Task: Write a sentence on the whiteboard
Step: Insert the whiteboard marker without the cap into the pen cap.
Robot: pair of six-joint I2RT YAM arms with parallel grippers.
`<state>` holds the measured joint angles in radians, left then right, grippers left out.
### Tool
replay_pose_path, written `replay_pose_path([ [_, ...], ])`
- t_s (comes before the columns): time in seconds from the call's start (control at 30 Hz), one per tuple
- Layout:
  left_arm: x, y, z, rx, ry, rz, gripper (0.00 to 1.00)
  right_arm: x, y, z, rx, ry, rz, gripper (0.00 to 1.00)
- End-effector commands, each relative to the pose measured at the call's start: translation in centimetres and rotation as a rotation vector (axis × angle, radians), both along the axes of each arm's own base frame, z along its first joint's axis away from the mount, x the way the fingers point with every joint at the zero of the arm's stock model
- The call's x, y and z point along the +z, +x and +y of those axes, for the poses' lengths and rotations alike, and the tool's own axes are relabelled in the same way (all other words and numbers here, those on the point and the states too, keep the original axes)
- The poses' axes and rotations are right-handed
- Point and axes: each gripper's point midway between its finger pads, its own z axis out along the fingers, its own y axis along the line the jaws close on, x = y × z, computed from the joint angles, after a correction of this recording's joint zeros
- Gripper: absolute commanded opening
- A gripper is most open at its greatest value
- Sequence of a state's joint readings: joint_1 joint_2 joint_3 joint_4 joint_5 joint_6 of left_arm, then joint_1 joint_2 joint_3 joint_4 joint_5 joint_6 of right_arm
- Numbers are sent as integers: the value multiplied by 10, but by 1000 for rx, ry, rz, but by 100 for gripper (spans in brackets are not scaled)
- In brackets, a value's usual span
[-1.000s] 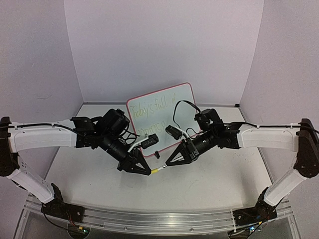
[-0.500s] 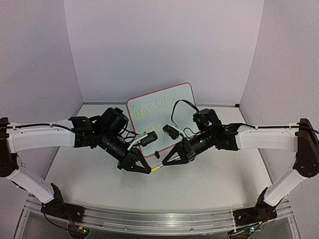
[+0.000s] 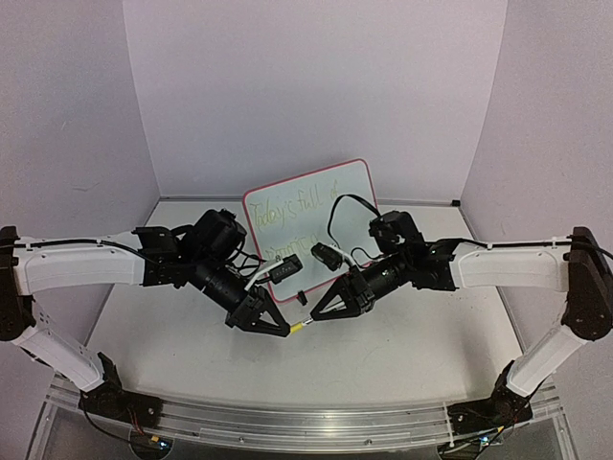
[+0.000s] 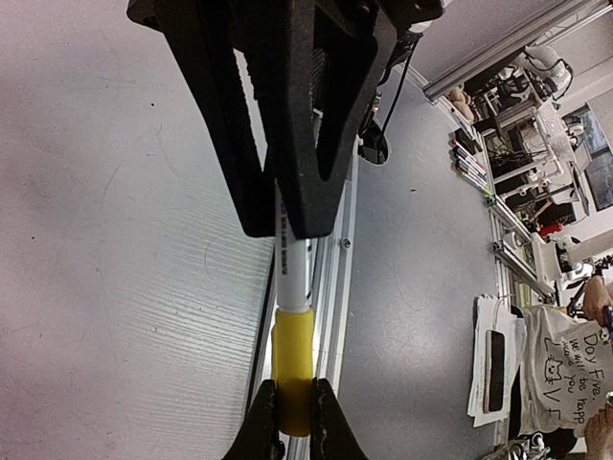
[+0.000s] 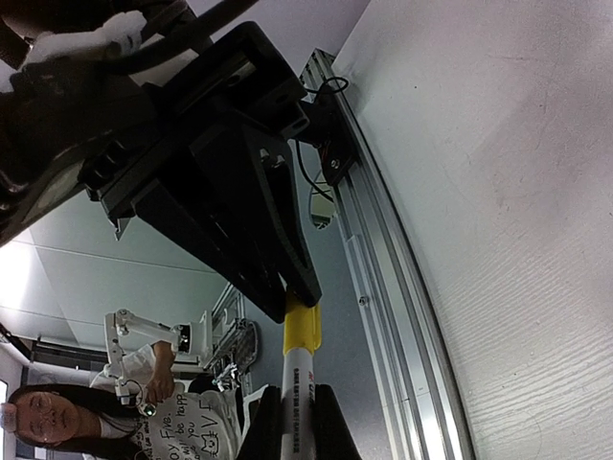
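Now, left fingers (image 4: pixel 259 428) tight on the yellow marker cap (image 4: pixel 292 369), right fingers (image 5: pixel 264 428) tight on its white barrel (image 5: pixel 299 383).

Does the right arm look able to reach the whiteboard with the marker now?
Probably not yet: the right gripper holds the marker by its barrel, but the left gripper is shut on its yellow cap.

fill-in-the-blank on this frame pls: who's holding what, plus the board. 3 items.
1. The left gripper is shut on the marker cap, which is ____ in colour.
2. The right gripper is shut on the marker barrel, which is ____ in colour.
3. The whiteboard standing behind both grippers has a ____ frame.

Missing words: yellow; white; red
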<state>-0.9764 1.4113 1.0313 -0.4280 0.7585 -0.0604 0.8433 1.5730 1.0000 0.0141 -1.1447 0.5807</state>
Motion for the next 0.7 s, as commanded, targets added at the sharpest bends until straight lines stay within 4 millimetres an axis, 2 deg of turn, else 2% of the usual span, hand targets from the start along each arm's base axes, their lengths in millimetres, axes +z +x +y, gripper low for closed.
replay_pose_path([
  [0.0,60,14,-29,-12,-258,-164,0,21,-14,18,74,118,-73,0],
  [0.27,70,14,-34,-25,-295,-176,0,21,-18,21,86,124,-69,0],
  [0.67,71,10,-40,-44,-305,-175,0,24,-21,22,86,137,-73,0],
])
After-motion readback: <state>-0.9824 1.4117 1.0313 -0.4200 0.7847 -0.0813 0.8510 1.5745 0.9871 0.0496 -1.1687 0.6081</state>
